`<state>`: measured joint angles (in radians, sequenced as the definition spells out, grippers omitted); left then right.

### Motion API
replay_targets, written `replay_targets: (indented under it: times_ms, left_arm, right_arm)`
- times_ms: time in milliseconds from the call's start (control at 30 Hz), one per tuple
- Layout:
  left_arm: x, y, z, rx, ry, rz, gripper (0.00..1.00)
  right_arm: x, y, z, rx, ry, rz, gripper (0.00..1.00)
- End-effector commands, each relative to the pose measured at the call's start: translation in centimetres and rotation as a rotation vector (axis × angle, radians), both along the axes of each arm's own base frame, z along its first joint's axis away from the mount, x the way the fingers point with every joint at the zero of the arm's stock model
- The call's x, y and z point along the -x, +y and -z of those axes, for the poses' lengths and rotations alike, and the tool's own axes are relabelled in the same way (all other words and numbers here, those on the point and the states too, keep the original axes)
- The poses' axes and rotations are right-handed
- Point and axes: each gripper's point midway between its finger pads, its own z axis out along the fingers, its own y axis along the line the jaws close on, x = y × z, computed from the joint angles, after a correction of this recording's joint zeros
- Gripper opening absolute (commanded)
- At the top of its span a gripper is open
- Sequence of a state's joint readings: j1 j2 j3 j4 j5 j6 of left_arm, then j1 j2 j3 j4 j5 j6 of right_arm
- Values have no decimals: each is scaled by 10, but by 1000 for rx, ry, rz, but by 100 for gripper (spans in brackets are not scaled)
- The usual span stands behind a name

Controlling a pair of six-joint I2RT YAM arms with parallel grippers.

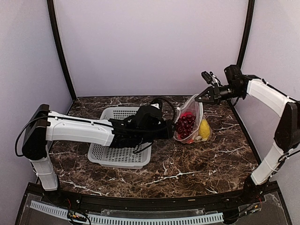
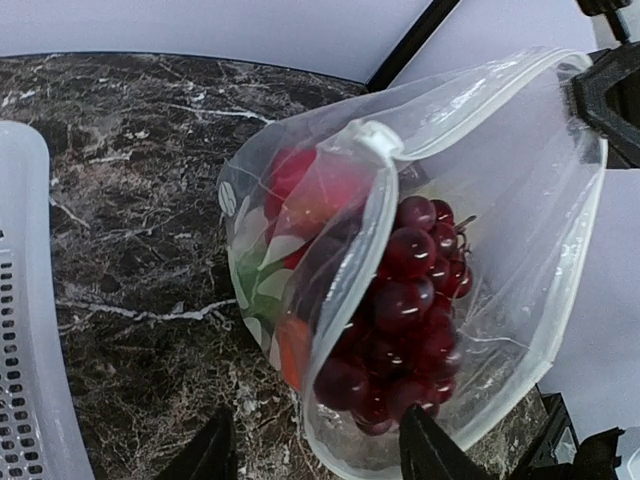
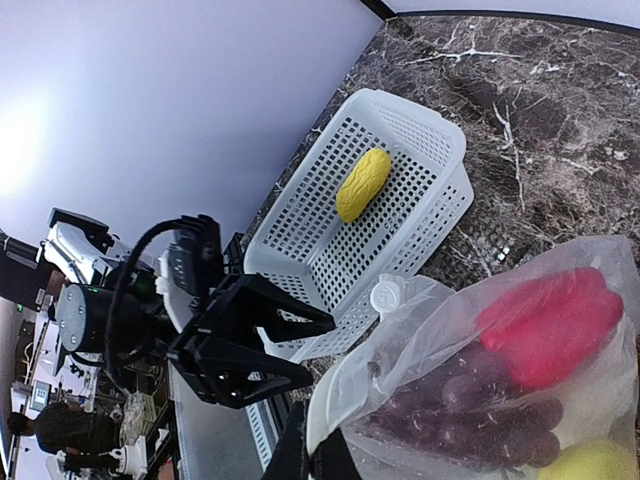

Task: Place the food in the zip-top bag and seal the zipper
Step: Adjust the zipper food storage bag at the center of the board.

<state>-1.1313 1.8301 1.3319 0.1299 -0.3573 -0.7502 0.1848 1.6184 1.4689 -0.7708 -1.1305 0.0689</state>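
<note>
Writing: we can read none; a small round mark on the bag's skin is too small to make out.
Table: one dark marble top (image 1: 187, 168) with white veins, carrying everything.
Zip-top bag: one zip-top bag (image 2: 520, 200), clear, hanging tilted right of the table's middle and nearer the far edge than the near one. Its upper corner is lifted and its lower end is down by the table top.
Zipper: the zipper (image 2: 372, 215) strip runs along the mouth, which gapes towards the left arm; it is not pressed together.
Food in the bag: we count one dark red grape bunch (image 2: 400, 320), one red pepper (image 3: 550, 320) and one yellow piece (image 1: 205, 129). Green, white and orange-red patches lie lower down, and we cannot name them.
Food outside the bag: one yellow corn piece (image 3: 363, 185), lying on the basket's floor.
Basket: one pale perforated basket (image 1: 117, 161), left of the table's middle and just beside the bag.
Left gripper: the left gripper (image 2: 322, 455) reaches across over the basket to the bag's mouth. Its jaws stand partly apart and we see nothing held in them, with the bag's lower end just ahead of the tips.
Right gripper: the right gripper (image 1: 199, 98) is pinched closed on the bag's upper edge and holds it up off the table.
Arms: two, white and black, bolted at the near edge.
</note>
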Motion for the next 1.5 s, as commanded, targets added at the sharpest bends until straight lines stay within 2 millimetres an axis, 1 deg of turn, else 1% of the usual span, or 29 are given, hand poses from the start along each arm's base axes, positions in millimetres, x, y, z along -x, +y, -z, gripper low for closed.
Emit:
replay_targets:
  times_ms: [0, 33, 133, 267, 367, 400, 433, 467, 533, 600, 667, 733, 767, 800, 833, 900, 933, 967, 1033, 1067, 1133, 1200, 1233, 1267, 1300, 1333, 1400, 1433, 1467]
  left_arm:
    - [1, 0, 30, -53, 87, -24, 56]
    - [-1, -1, 31, -52, 95, -27, 56]
    - [-5, -6, 47, -53, 138, -20, 56]
    - [-11, -12, 58, -20, 172, -11, 49]
    - [-12, -15, 64, -9, 188, -2, 38]
    - [-12, -17, 64, 0, 185, 2, 28]
    - [-12, -18, 65, 3, 188, 8, 23]
    - [-14, -20, 63, 18, 182, 10, 12]
    - [-17, -22, 57, 45, 168, 19, 2]
    - [-22, -25, 43, 74, 146, 35, 1]
    - [-19, -30, 9, 122, 116, 73, 1]
    - [-7, -31, -53, 132, -14, 99, 1]
    - [4, -30, -60, 87, -42, 100, 1]
    - [1, -25, -81, 72, -103, 71, 1]
    - [2, -22, -79, 46, -98, 64, 1]
    - [6, -22, -92, 73, -105, 70, 1]
    - [9, -21, -98, 71, -130, 74, 1]
    - [9, -21, -98, 69, -143, 70, 1]
    - [-6, -18, -75, 36, -77, 41, 1]
    - [-3, -28, -68, 52, -50, 90, 1]
    - [-3, -35, -66, 48, -77, 91, 1]
    - [-12, -37, -54, 31, -55, 81, 1]
    - [-21, -36, -53, 32, -49, 77, 1]
    - [-21, -39, -55, 33, -57, 101, 1]
    - [-23, -40, -63, 29, -100, 116, 3]
    - [-24, -39, -67, 23, -117, 115, 14]
    - [-27, -34, -75, -22, -155, 126, 26]
    - [-28, -30, -86, -41, -199, 141, 30]
    - [-26, -25, -83, -81, -200, 152, 39]
  right_arm:
    - [11, 1, -25, -73, -59, -39, 0]
    - [11, 2, -25, -74, -57, -40, 0]
    - [12, 1, -25, -76, -54, -41, 0]
    - [13, 1, -25, -78, -57, -43, 0]
    - [12, 2, -22, -78, -53, -43, 0]
    - [12, 2, -20, -78, -51, -42, 0]
    - [11, 2, -18, -76, -47, -41, 0]
    - [11, 2, -17, -75, -44, -40, 0]
    - [9, 1, -14, -67, -44, -35, 0]
    - [7, 1, -12, -52, -47, -26, 0]
    - [-3, -5, -4, 44, -84, 24, 0]
    - [-21, -24, 8, 261, -168, 135, 0]
    - [-31, -37, 18, 375, -208, 198, 0]
    - [-39, -49, 26, 469, -235, 245, 0]
    - [-45, -59, 33, 541, -253, 269, 0]
    - [-52, -76, 42, 668, -260, 298, 0]
    - [-51, -79, 43, 689, -260, 287, 0]
    - [-46, -76, 42, 676, -260, 267, 0]
    - [-41, -72, 43, 658, -247, 261, 0]
    - [-40, -69, 42, 645, -245, 253, 0]
    - [-38, -66, 33, 619, -264, 247, 0]
    - [-39, -64, 21, 595, -291, 255, 0]
    - [-39, -61, 14, 577, -302, 249, 0]
    - [-39, -60, 9, 569, -311, 251, 0]
    - [-41, -60, 3, 562, -322, 256, 0]
    - [-43, -58, -4, 548, -339, 258, 0]
    - [-43, -51, -13, 500, -355, 249, 0]
    - [-42, -48, -16, 477, -353, 244, 0]
    - [-42, -45, -14, 457, -341, 237, 0]
